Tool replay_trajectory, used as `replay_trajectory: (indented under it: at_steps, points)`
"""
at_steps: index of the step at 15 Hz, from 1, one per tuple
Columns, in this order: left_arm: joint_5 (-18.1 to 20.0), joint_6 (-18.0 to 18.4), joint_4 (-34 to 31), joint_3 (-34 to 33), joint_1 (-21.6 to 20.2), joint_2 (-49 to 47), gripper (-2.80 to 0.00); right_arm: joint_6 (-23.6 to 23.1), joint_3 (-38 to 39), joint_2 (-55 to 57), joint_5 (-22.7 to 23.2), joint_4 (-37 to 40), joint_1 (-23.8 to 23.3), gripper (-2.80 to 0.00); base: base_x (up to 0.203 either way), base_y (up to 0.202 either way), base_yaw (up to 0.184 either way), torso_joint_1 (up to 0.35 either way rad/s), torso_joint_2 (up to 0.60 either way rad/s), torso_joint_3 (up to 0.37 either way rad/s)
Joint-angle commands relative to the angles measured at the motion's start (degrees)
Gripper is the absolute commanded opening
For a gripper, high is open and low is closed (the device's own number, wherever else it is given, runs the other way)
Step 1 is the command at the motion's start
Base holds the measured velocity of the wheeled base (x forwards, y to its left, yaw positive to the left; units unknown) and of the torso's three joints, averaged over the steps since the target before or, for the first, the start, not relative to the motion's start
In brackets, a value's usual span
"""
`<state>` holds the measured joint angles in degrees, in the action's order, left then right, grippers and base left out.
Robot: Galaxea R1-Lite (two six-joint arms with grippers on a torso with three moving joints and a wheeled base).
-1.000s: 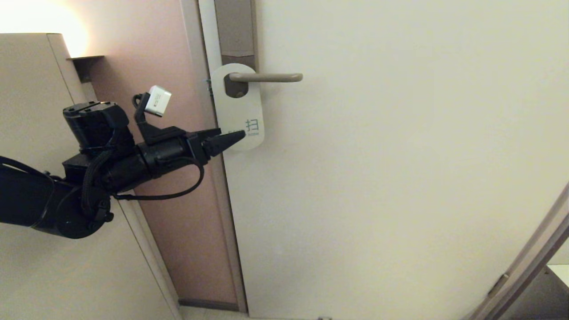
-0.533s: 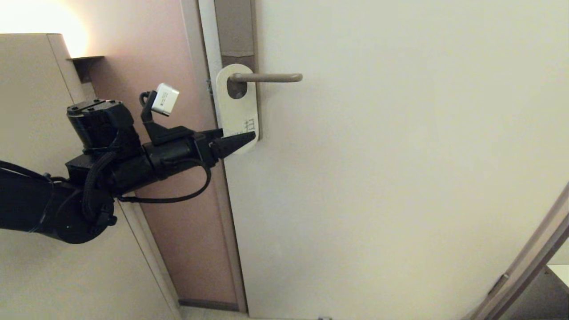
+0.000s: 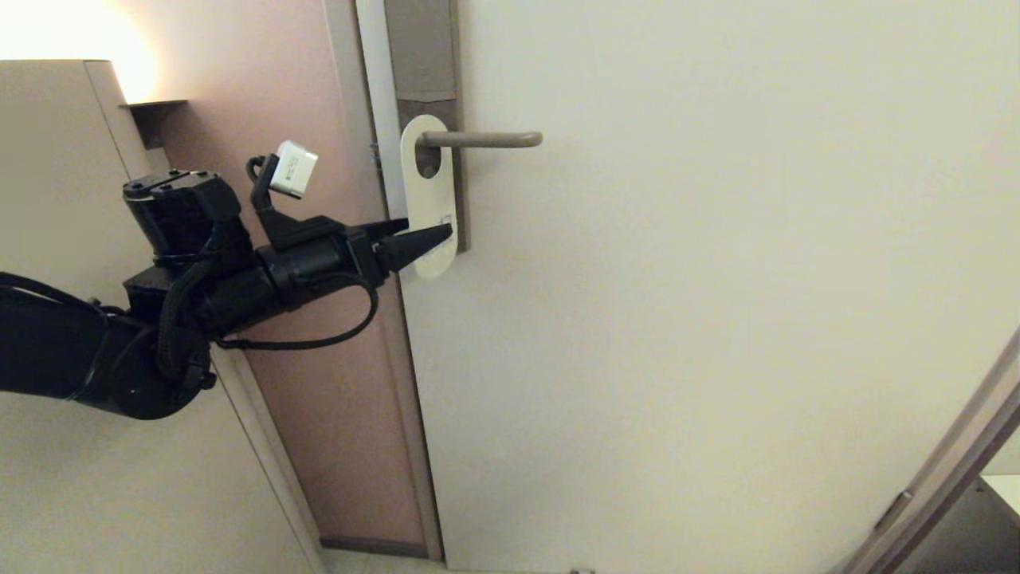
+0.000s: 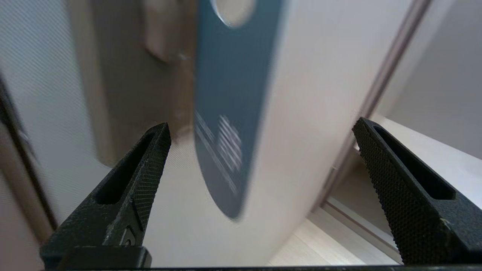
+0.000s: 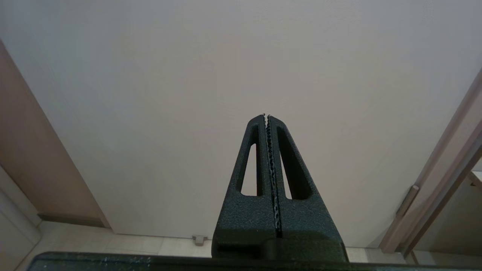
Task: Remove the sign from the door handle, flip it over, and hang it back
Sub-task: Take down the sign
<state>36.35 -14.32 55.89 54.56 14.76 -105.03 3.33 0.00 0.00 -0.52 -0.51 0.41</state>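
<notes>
While the sign (image 3: 429, 191) hangs on the door handle (image 3: 478, 139), our left pincer (image 3: 422, 237) straddles its lower end, fingers apart, so removal, flipping and rehanging remain.

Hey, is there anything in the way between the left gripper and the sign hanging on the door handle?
Nothing visible. The left gripper is open, and the sign hangs from the door handle with its lower end between the fingers.
</notes>
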Motion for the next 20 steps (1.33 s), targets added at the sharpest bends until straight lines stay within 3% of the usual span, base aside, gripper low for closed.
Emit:
replay_trajectory:
  at_steps: [1,7,15,20]
  points:
    - [0.1,0.0,0.2,2.3,-0.2,-2.0,0.0,0.0,0.0,0.0,0.0,0.0,0.0,-2.8,0.0,0.0,0.0,0.0,0.0,0.0]
    - [-0.4,0.5,-0.2,5.0,0.0,-3.4,0.0,0.0,0.0,0.1,0.0,0.0,0.0,-2.8,0.0,0.0,0.0,0.0,0.0,0.0]
    - [-6.7,3.5,-2.4,4.9,3.2,-3.1,0.0,0.0,0.0,0.1,0.1,0.0,0.0,-2.8,0.0,0.0,0.0,0.0,0.0,0.0]
    - [-7.5,4.5,-2.4,4.9,3.8,-3.0,0.0,0.0,0.0,0.1,0.0,0.0,0.0,-2.8,0.0,0.0,0.0,0.0,0.0,0.0]
